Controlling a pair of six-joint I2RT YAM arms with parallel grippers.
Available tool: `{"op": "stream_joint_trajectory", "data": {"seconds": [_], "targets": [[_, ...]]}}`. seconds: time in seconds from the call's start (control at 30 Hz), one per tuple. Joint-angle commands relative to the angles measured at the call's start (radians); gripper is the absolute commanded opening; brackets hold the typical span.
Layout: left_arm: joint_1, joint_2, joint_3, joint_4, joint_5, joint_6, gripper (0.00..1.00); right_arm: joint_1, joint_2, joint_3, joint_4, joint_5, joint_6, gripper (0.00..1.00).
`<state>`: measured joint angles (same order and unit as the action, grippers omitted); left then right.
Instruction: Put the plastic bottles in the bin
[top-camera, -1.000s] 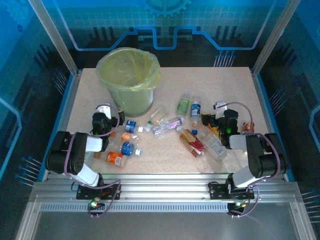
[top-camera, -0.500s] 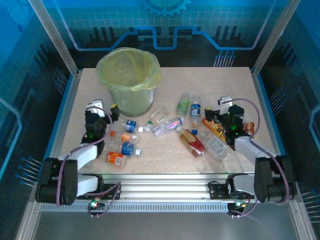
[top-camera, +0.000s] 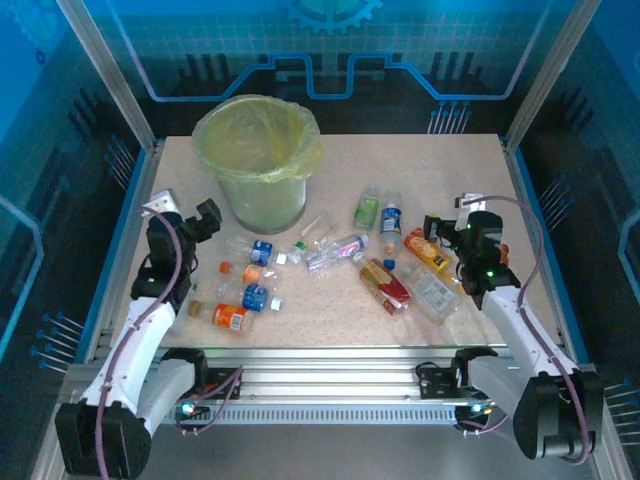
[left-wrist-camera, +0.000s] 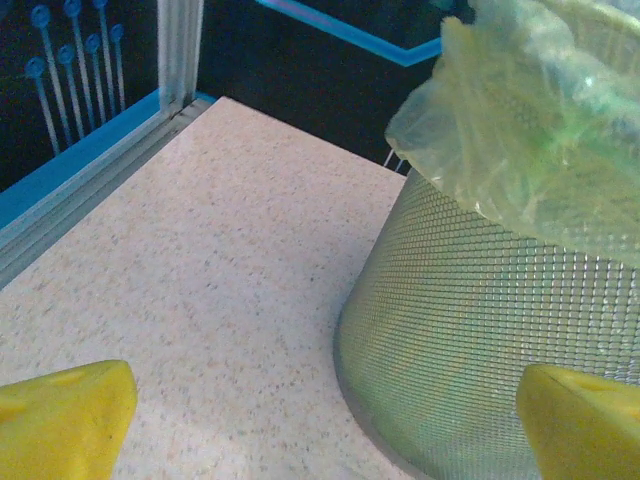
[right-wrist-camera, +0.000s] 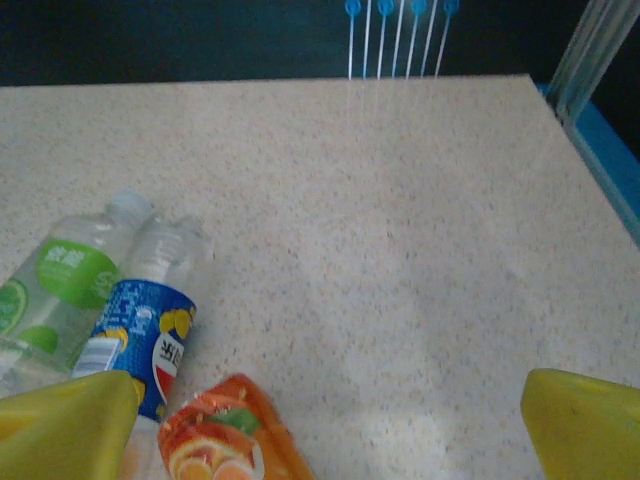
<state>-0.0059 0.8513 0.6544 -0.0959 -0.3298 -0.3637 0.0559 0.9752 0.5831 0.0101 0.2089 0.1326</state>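
About a dozen plastic bottles (top-camera: 384, 284) lie scattered on the desk (top-camera: 430, 165), in front of and to the right of the bin (top-camera: 262, 205). The left tool (top-camera: 185, 212), fingers spread and empty, hovers just left of the bin. The right tool (top-camera: 447, 222), likewise spread and empty, sits well right of the bin, beside an orange-labelled bottle (top-camera: 426, 249).

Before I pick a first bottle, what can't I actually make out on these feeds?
- Top external: floor of the bin, hidden by the bag folds and the angle; contents unclear.
- Left wrist: the bin rim, cut off by the top and right edges.
- Right wrist: the orange-labelled bottle, cut off by the bottom edge; the green-labelled bottle, by the left edge.
- Top external: the clear bottles mid-table, too small and overlapping to count.
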Motion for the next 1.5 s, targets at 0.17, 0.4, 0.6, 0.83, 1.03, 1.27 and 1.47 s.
{"op": "stream_joint_trajectory", "data": {"seconds": [0.17, 0.4, 0.6, 0.83, 1.03, 1.27, 1.47], "targets": [[0.021, 0.033, 0.181, -0.686, -0.006, -0.186, 0.99, 0.0, -0.007, 0.118, -0.309, 0.103, 0.123, 1.0], [0.028, 0.104, 0.169, -0.817, -0.044, -0.13, 0.99, 0.031, -0.01, 0.164, -0.386, 0.174, 0.15, 1.0], [0.067, 0.3, 0.241, -0.793, 0.021, 0.0, 0.99, 0.063, -0.035, 0.175, -0.408, 0.241, 0.147, 1.0], [0.087, 0.575, 0.448, -0.901, 0.044, 0.267, 0.99, 0.078, -0.083, 0.191, -0.459, 0.289, 0.138, 1.0], [0.181, 0.685, 0.495, -0.983, 0.055, 0.421, 0.99, 0.08, -0.118, 0.204, -0.478, 0.305, 0.124, 1.0], [0.231, 0.719, 0.466, -0.973, 0.145, 0.468, 0.99, 0.08, -0.144, 0.208, -0.483, 0.311, 0.107, 1.0], [0.231, 0.791, 0.464, -0.965, 0.17, 0.495, 0.95, 0.081, -0.165, 0.198, -0.488, 0.31, 0.11, 1.0]]}}
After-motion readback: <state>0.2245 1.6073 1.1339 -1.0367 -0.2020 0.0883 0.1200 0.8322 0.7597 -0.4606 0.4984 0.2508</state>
